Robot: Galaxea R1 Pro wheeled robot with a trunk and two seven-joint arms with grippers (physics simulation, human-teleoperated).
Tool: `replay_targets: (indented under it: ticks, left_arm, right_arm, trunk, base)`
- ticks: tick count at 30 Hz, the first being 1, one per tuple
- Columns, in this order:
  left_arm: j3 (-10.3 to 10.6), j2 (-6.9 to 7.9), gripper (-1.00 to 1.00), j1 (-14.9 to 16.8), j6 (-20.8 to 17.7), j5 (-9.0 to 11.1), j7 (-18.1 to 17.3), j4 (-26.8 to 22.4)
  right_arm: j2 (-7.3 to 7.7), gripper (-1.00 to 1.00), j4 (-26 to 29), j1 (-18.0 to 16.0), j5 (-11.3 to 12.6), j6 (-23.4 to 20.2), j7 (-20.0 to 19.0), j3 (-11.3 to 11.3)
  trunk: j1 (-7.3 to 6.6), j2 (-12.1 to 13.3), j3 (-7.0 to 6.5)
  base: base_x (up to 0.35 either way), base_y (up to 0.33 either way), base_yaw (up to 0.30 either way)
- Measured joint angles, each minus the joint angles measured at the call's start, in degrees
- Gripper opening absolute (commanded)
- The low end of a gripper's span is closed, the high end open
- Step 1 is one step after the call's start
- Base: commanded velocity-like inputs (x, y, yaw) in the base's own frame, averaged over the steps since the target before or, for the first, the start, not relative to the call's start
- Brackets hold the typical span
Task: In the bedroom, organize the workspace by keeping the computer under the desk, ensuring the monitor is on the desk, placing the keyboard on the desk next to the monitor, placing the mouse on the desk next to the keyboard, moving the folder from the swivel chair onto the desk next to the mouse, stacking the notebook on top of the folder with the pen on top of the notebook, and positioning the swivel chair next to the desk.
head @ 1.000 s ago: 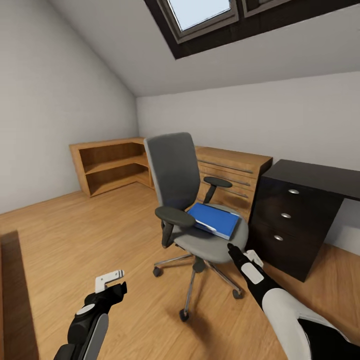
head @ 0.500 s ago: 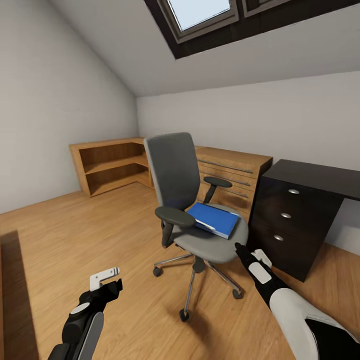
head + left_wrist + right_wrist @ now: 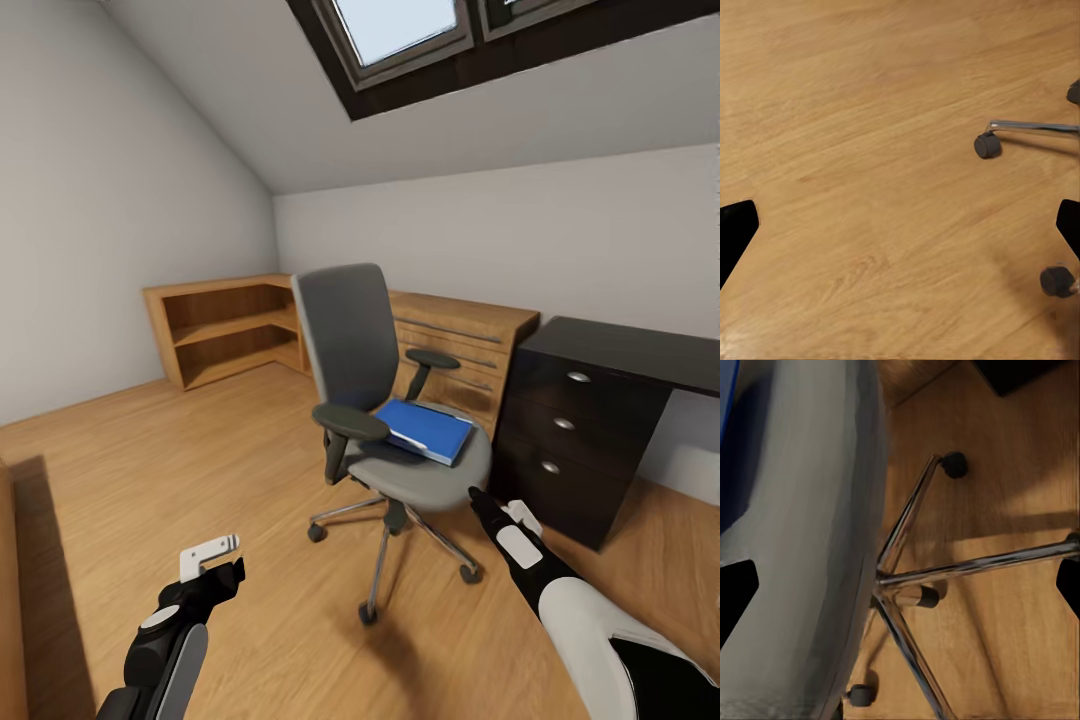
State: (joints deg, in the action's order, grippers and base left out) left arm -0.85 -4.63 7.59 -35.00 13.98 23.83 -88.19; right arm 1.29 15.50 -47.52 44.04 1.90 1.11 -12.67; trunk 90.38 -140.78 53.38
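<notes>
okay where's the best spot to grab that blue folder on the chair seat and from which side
Probably the folder's near right corner, which lies by the seat's edge of the swivel chair. Come from the chair's front right, where the right pincer hovers: the backrest and both armrests block the other sides. It lies flat, so slide one finger underneath.

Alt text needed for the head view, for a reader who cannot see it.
A grey swivel chair stands on a wood floor with a blue folder lying on its seat, beside a black desk with three knobbed drawers. The right gripper reaches toward the seat's edge; the left gripper hovers low over the floor.
</notes>
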Motion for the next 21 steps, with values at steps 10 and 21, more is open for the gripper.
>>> replay_targets:
  ticks: [10, 21]
  left_arm:
    - [0.07, 0.00, 1.00, -0.02, -0.03, 0.00, 0.00, 0.03]
    - [0.17, -0.02, 1.00, -0.02, -0.09, 0.00, 0.00, 0.09]
  right_arm:
    - [-0.09, 1.00, -0.02, 0.00, 0.00, -0.02, -0.06, 0.03]
    - [-0.45, 1.00, -0.22, 0.08, 0.10, -1.15, -1.15, 0.11]
  trunk:
    - [-0.02, 0.00, 0.00]
    - [-0.03, 0.00, 0.00]
  base:
    - [-0.149, 0.000, 0.000]
    - [-0.010, 0.000, 0.000]
